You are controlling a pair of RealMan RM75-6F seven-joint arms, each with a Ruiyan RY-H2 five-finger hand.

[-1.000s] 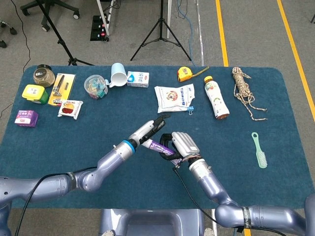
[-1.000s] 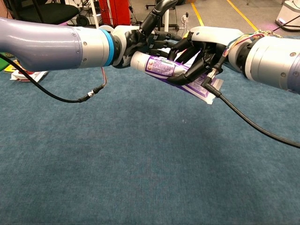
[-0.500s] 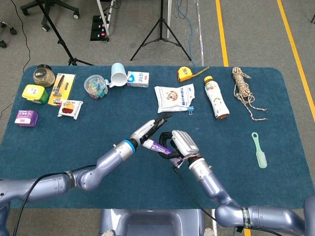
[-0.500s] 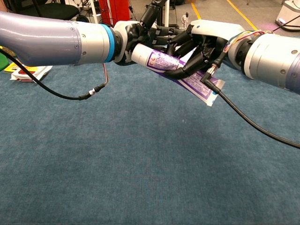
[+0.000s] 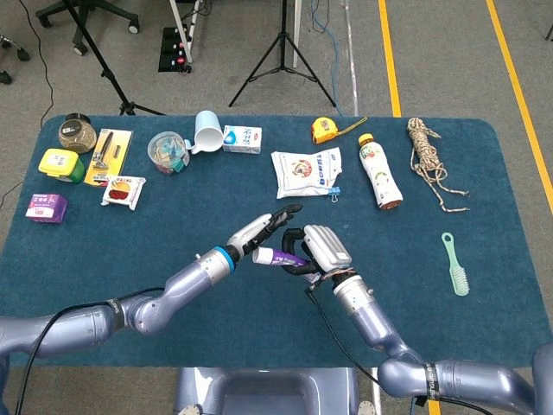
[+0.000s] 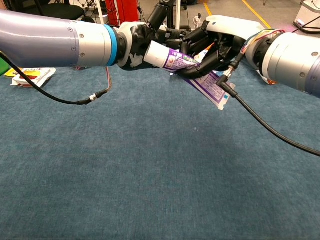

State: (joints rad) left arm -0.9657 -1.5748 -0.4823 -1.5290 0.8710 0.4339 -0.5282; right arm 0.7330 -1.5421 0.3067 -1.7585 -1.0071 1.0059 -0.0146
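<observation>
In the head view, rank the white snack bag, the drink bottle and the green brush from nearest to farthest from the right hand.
Measured from the right hand, which grips the purple tube at mid-table:
1. White snack bag, just beyond the hand, toward the far edge.
2. Drink bottle, beyond the hand and further right.
3. Green brush, far out on the right side of the table.

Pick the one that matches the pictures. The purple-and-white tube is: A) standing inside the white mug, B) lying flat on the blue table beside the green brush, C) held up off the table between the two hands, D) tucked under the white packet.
C: the purple-and-white tube is clear of the blue table, with the right hand wrapped around it and the left hand at its capped end.
</observation>
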